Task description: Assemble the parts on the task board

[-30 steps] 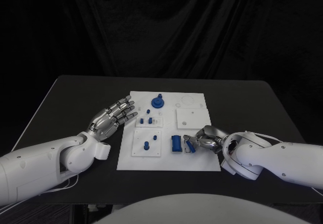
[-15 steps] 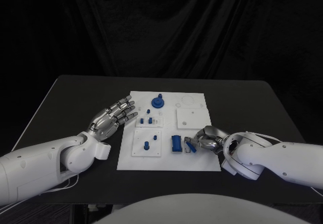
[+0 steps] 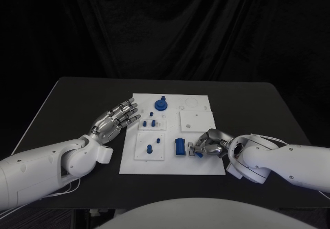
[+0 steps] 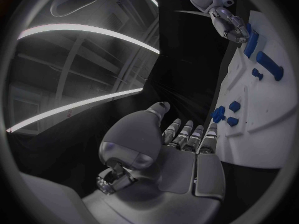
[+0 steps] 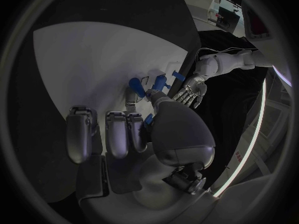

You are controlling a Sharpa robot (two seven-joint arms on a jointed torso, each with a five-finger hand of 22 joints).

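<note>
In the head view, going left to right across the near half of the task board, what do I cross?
Left hand → short blue peg on the small white plate → upright blue block part → right hand, fingers closed around a small blue part.

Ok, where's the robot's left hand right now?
In the head view the left hand hovers open over the task board's left edge, beside the small blue parts.

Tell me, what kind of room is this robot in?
Probably a robot testing lab or studio. A black table stands before a black curtain, and on it lies a white task board with small blue parts. The left hand hovers open; the right hand pinches a blue part.
</note>
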